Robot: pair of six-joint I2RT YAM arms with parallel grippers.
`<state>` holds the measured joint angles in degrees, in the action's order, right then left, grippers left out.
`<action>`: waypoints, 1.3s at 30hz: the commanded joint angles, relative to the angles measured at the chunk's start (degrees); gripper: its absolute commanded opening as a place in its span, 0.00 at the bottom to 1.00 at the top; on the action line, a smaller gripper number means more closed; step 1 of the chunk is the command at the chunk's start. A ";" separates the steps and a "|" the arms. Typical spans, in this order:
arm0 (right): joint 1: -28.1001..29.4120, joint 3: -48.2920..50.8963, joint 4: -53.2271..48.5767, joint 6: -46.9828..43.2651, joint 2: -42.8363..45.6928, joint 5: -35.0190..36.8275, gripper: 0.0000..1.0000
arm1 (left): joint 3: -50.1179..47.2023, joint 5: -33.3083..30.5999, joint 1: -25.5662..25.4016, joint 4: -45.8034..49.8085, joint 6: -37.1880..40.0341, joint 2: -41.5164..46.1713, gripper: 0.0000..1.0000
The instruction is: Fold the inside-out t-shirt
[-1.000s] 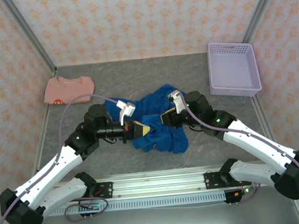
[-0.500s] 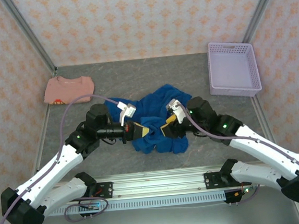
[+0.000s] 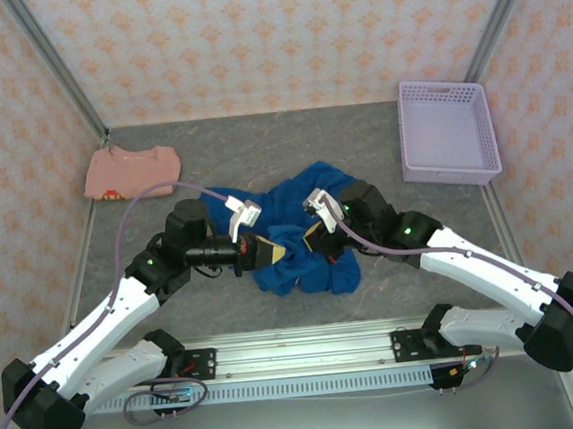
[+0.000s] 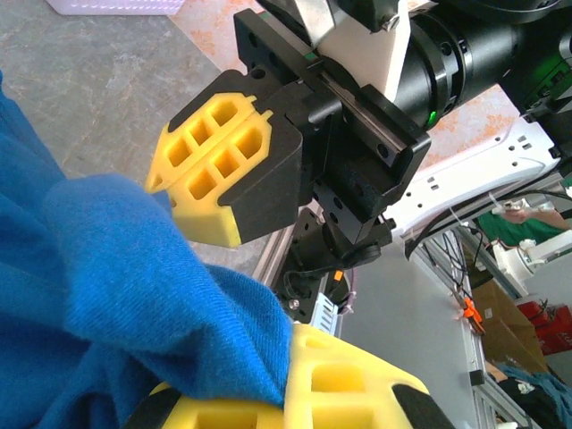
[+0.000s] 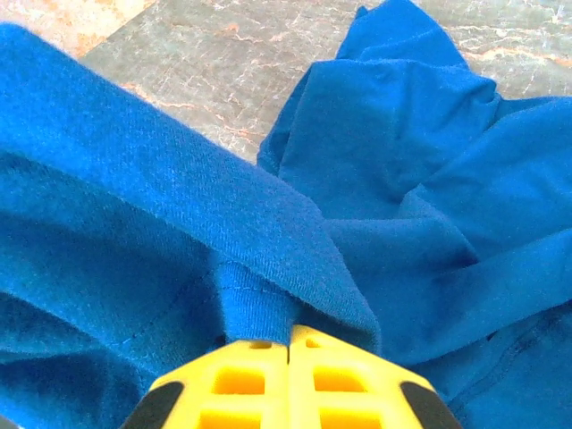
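The inside-out t-shirt [image 3: 316,188] is royal blue and lies crumpled in the middle of the grey table. My left gripper [image 3: 273,247] is shut on a fold at the shirt's left side; in the left wrist view the blue cloth [image 4: 98,268] runs out from my left gripper [image 4: 279,375]. My right gripper [image 3: 308,239] faces it a short way to the right. In the right wrist view my right gripper [image 5: 290,336] is shut on a hemmed edge of the shirt [image 5: 402,179]. The right gripper's yellow fingers [image 4: 219,170] sit pressed together close above the cloth in the left wrist view.
A folded salmon-pink shirt [image 3: 132,172] lies at the back left of the table [image 3: 260,141]. A lavender plastic basket [image 3: 447,130] stands at the back right. Patterned walls close off the back and both sides.
My right gripper has moved left across the shirt toward the left gripper and gone from open to shut on the cloth. The left arm has stayed put.
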<state>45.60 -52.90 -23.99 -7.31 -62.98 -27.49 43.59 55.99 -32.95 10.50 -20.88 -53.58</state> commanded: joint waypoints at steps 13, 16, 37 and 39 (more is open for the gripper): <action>-3.89 1.94 16.46 18.58 4.44 -16.12 0.00 | 5.79 -33.26 2.66 16.32 1.01 -1.64 0.43; -4.54 2.19 19.97 22.61 2.36 -16.28 0.00 | 5.24 -35.48 2.32 16.92 1.65 2.55 0.51; -5.26 4.73 22.41 23.84 2.41 -16.11 0.00 | 7.46 -34.21 -9.47 2.34 6.87 -12.84 0.50; -5.26 5.17 23.15 24.26 2.60 -15.93 0.00 | 6.41 -35.07 -9.50 -1.08 5.65 -13.12 0.54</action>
<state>40.66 -48.14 -4.38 16.05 -62.19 -43.51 50.46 20.75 -42.00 17.04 -14.76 -66.74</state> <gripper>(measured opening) 0.046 0.529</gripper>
